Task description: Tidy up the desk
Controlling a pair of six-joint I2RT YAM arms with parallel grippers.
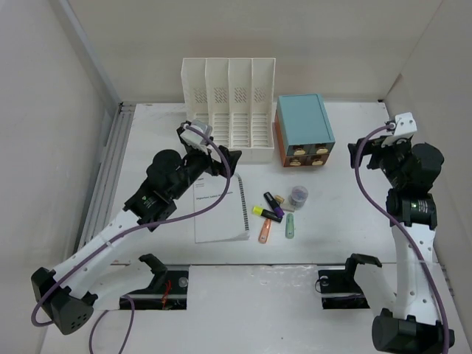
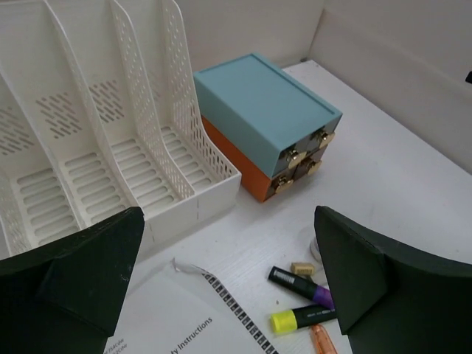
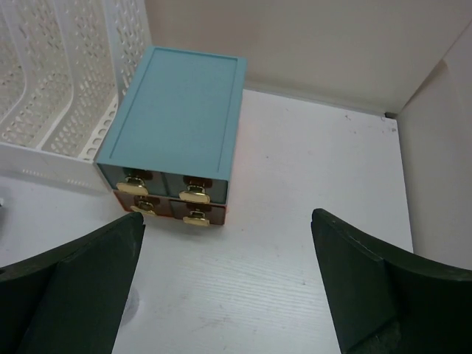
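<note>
Desk [image 1: 346,214]: booklet [image 1: 219,210] and markers [image 1: 267,213] were laid at centre, file rack [image 1: 228,103] and drawer box [image 1: 304,127] behind. Left gripper [image 2: 228,284], right gripper [image 3: 227,284]: jaws were spread apart.

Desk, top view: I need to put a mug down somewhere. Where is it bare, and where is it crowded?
Bare: the desk between the drawer box and the right arm; also the front strip between the two cut-outs. Crowded: the markers and jar beside the booklet.
</note>
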